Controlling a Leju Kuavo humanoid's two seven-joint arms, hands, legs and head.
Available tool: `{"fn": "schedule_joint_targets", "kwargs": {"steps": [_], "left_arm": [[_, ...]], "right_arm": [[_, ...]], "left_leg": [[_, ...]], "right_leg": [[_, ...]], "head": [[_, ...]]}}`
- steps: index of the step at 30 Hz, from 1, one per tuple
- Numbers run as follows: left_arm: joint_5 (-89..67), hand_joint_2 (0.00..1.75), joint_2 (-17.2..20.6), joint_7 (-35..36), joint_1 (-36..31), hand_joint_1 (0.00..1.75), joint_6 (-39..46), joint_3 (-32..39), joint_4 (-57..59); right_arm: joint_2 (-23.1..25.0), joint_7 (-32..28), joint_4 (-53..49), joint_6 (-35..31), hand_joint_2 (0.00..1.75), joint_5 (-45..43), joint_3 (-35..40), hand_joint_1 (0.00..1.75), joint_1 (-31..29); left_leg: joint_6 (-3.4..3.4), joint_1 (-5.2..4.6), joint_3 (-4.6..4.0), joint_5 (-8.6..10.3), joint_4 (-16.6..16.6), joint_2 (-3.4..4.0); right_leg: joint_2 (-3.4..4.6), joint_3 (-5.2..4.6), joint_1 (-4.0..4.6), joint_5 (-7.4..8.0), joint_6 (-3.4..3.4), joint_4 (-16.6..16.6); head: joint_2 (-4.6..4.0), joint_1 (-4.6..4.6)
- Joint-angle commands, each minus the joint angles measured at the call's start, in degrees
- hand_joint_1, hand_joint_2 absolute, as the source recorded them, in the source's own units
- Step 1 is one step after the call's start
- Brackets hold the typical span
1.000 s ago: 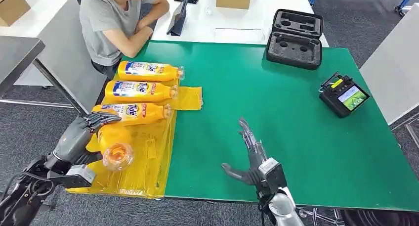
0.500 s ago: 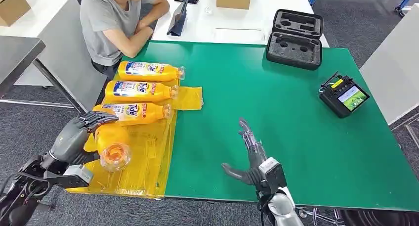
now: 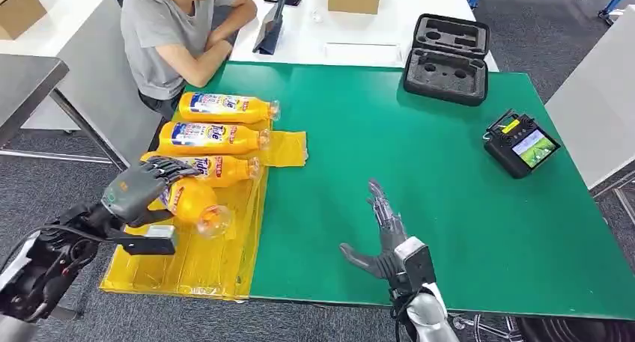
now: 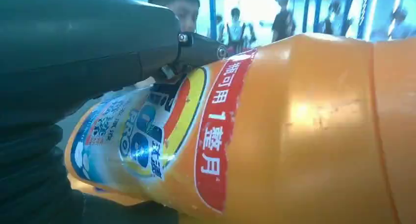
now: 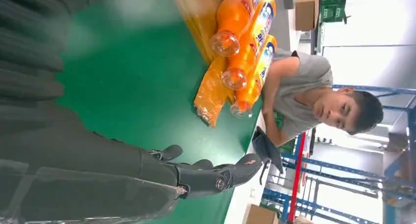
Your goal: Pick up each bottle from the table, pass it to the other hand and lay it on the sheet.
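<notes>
Gripping the bottle (image 3: 191, 201) round its smooth, rigid, probably slippery body over the sheet (image 3: 217, 260), the left hand (image 3: 138, 188) holds it nearly flat while the right hand (image 3: 382, 241) rests with fingers spread.

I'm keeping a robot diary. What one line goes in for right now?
left hand grips bottle over sheet | right hand open, empty
</notes>
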Motion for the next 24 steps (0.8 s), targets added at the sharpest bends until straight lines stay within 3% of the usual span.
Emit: {"fn": "schedule_joint_targets", "kwargs": {"steps": [1, 10, 19, 24], "left_arm": [[-0.4, 1.75, -7.7, 0.6, -6.6, 1.75, 2.3, -8.7, 16.4], [0.2, 1.75, -10.1, 1.3, -5.6, 1.75, 4.1, -8.9, 17.7], [1.9, 1.75, -8.8, -0.3, -4.7, 1.75, 3.7, -8.3, 15.8], [0.1, 1.75, -5.7, 3.0, -2.9, 1.75, 1.7, -7.7, 7.9]], "right_arm": [[0.0, 0.1, 3.0, -0.3, 1.75, 0.4, -1.6, 0.0, -0.7], [-0.9, 0.1, 1.7, -0.4, 1.75, 0.4, -2.5, 0.0, 1.2], [-0.7, 0.1, 2.0, -0.3, 1.75, 0.7, -2.7, 0.0, 1.0], [-0.6, 0.1, 3.0, 0.2, 1.75, 1.0, -2.8, 0.0, 0.8]], "left_leg": [[-0.03, -0.01, 0.19, 0.05, -0.1, -0.23], [-0.05, 0.03, 0.12, 0.02, -0.1, -0.17], [-0.04, 0.02, 0.05, 0.01, 0.0, 0.01], [-0.06, 0.07, 0.08, -0.04, 0.0, 0.12]], "right_leg": [[-0.27, 0.28, 0.0, -0.04, -0.05, -0.1], [-0.23, 0.21, 0.05, -0.04, -0.08, -0.1], [-0.08, 0.09, 0.04, -0.01, -0.05, 0.0], [0.03, 0.12, 0.08, -0.01, -0.09, -0.1]], "head": [[0.0, 0.04], [0.0, 0.02], [0.02, 0.02], [0.0, 0.04]]}}
